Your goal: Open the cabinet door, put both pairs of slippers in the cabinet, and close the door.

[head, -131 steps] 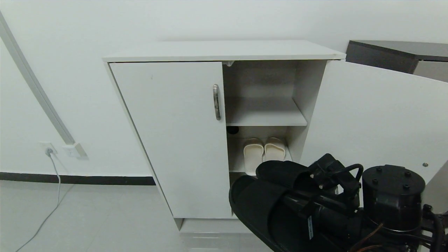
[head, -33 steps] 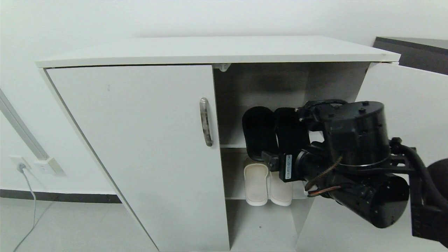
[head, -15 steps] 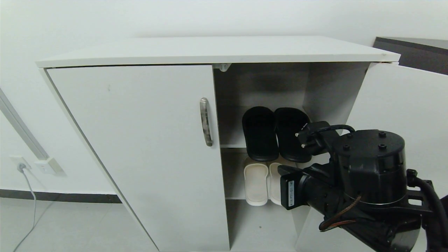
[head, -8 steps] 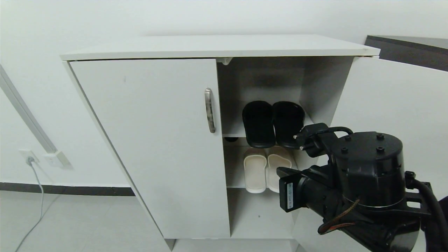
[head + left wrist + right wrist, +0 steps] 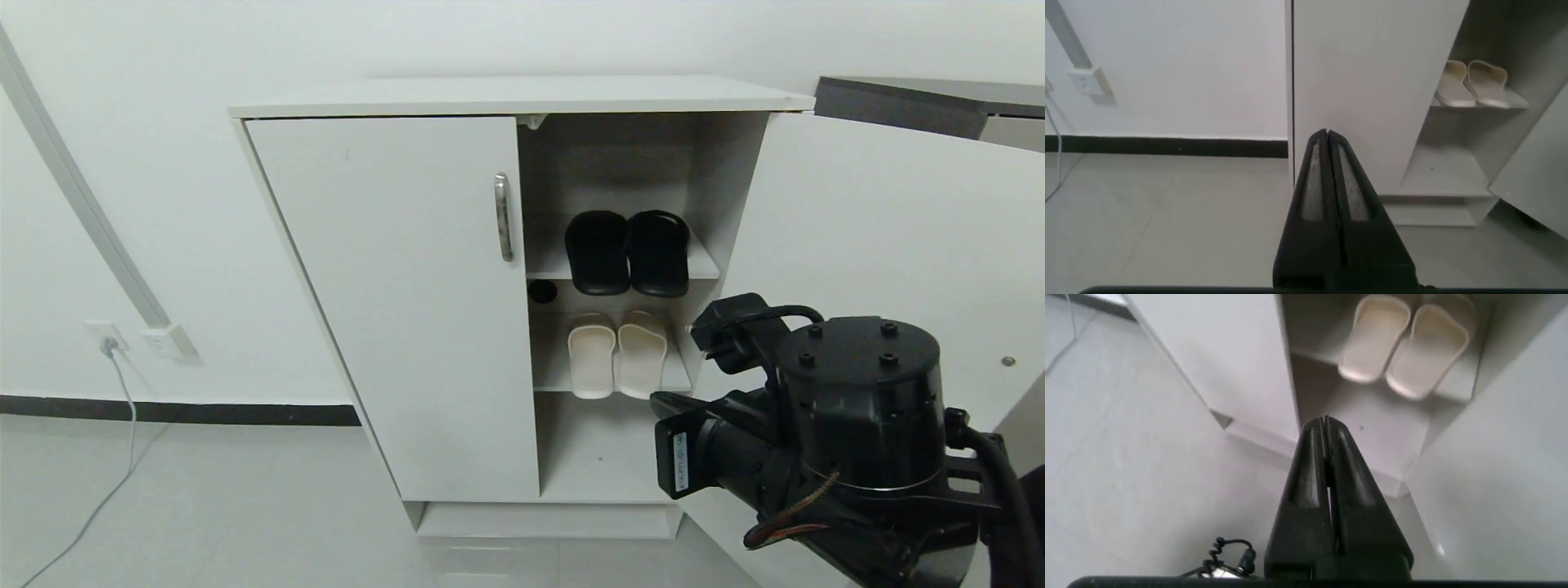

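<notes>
Hanging low before the cabinet [image 5: 522,94], the right arm points its right gripper [image 5: 1327,420] forward and slightly down at the cabinet, fingers pressed together, empty. The left gripper [image 5: 1327,135] is likewise closed on nothing, facing the shut left door [image 5: 400,302]. Inside sit two black slippers [image 5: 627,251] above two white slippers [image 5: 616,354]. One right door [image 5: 882,245] stands open.

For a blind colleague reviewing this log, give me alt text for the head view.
White cabinet with its right-hand door open: black slippers on the upper shelf, white slippers on the shelf below. The right arm sits low in front.
</notes>
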### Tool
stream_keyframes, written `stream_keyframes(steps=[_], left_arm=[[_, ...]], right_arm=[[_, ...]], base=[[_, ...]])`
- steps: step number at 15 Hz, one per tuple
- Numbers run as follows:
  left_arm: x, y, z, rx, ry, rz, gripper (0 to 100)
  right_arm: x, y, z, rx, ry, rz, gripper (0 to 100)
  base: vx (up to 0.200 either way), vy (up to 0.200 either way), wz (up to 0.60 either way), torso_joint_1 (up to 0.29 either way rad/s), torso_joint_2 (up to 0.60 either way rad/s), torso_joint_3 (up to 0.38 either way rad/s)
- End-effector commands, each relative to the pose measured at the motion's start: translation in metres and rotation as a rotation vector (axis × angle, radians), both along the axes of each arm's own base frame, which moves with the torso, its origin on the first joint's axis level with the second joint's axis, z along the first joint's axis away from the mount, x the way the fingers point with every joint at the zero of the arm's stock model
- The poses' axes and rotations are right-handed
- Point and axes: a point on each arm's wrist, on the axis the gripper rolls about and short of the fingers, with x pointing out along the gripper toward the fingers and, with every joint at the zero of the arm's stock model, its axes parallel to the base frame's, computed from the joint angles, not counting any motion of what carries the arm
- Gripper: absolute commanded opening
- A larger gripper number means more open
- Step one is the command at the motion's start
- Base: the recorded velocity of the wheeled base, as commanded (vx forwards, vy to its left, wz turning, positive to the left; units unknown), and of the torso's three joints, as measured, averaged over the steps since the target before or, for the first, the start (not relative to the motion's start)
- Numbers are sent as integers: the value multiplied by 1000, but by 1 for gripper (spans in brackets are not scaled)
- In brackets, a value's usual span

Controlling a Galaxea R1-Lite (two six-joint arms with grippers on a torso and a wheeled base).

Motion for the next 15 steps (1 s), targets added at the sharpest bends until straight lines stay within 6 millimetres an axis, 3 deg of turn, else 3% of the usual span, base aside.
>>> stream_keyframes(steps=[1, 15], left_arm=[[0, 0, 0, -1, 1, 1, 0], [0, 0, 0, -1, 1, 1, 0]], right_arm=[[1, -1, -6, -11, -8, 4, 0], [7, 0, -20, -47, -9, -4, 0]], base=[[-200, 0, 0, -2, 2, 2], [0, 0, 0, 0, 0, 0]])
